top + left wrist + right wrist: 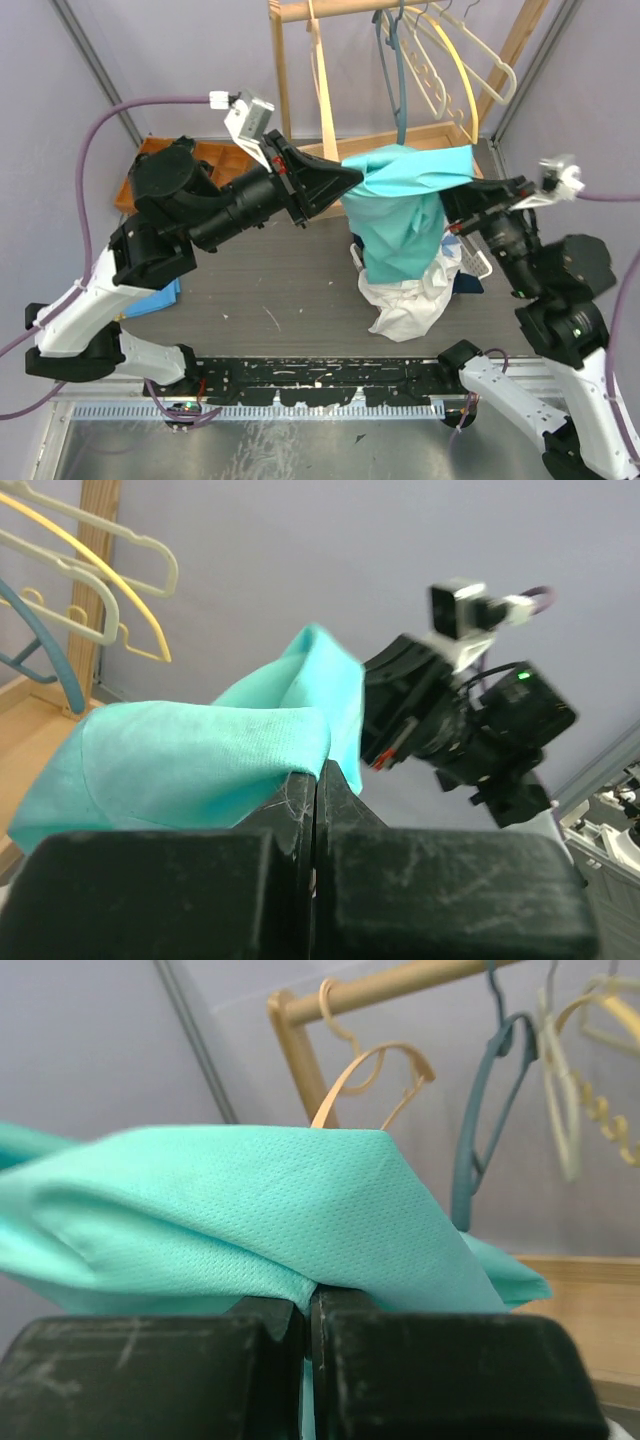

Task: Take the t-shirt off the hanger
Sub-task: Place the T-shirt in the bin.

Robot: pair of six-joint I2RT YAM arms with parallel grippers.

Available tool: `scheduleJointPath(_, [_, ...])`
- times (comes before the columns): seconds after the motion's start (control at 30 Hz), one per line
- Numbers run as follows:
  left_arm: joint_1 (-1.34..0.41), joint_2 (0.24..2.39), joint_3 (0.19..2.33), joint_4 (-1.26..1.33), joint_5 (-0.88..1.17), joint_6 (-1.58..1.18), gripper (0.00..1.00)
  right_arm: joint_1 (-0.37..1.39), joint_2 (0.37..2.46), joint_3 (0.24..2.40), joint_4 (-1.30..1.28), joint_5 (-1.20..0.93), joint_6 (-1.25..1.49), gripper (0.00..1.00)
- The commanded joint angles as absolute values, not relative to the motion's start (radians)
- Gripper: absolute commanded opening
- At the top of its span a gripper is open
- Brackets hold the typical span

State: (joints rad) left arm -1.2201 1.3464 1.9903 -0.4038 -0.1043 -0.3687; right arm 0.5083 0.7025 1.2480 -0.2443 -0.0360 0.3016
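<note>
Start with the bench [260, 290], which carries one wooden rack [283, 80] at its far edge and one heap of white cloth [410, 300] at the rack's foot. Note the single teal t-shirt [405, 210]: it hangs in front of the rack, above the white heap, and is stretched sideways between the two arms. The blue hanger [400, 90] runs down from the rail empty behind the shirt, so judge the garment as already off it. Count at least four hangers on the rail: one tan [322, 80], one blue, one cream [450, 60] and one yellow [120, 570]. Observe the two end effectors. The left end effector [352, 178] is clenched on the shirt's left shoulder fold. The right end effector [455, 205] is clenched on the opposite side, jaws pressed together over the fabric. Gripping both shoulders spreads the cloth, which is already clear of the hanger's arms.
</note>
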Motion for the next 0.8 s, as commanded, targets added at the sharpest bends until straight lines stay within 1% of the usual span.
scheduleJointPath(0.0, [-1.225, 1.345, 1.873, -0.313, -0.085, -0.384, 0.0, 0.508, 0.655, 1.325, -0.311, 0.173, 0.259, 0.01])
scheduleJointPath(0.1, [-1.225, 1.367, 1.828, -0.288, -0.073, -0.385, 0.0, 0.508, 0.624, 1.318, -0.371, 0.296, 0.259, 0.01])
scheduleJointPath(0.37, [-1.226, 1.426, 1.734, -0.206, -0.052, -0.394, 0.0, 0.508, 0.591, 1.266, -0.477, 0.437, 0.322, 0.01])
scheduleJointPath(0.53, [-1.226, 1.452, 1.661, -0.192, -0.059, -0.415, 0.0, 0.508, 0.605, 1.229, -0.479, 0.474, 0.335, 0.01])
scheduleJointPath(0.77, [-1.225, 1.455, 1.537, -0.191, -0.158, -0.469, 0.0, 0.508, 0.616, 1.155, -0.51, 0.459, 0.378, 0.01])
